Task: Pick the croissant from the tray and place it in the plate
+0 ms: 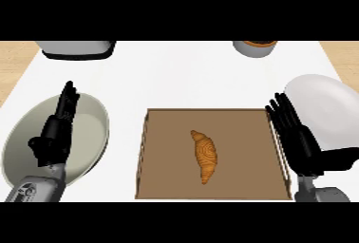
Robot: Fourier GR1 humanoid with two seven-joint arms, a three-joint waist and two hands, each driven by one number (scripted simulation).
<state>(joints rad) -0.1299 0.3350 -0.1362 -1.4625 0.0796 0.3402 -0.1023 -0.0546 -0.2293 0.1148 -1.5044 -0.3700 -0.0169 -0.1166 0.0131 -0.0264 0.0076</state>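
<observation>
Croissant lying in tray, plate left of tray

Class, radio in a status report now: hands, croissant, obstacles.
Both hands, left and right, open, holding nothing. Croissant lies in tray. Nothing on it.

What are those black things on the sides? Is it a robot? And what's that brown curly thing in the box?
Yes, it's a robot, and the picture looks down from its head. The black things are its hands: the left hand and right hand, both open and holding nothing. The brown thing is a croissant lying in a brown tray. There is a greenish plate on the left and a white plate on the right. At the far edge sit a grey appliance and a cup.
</observation>
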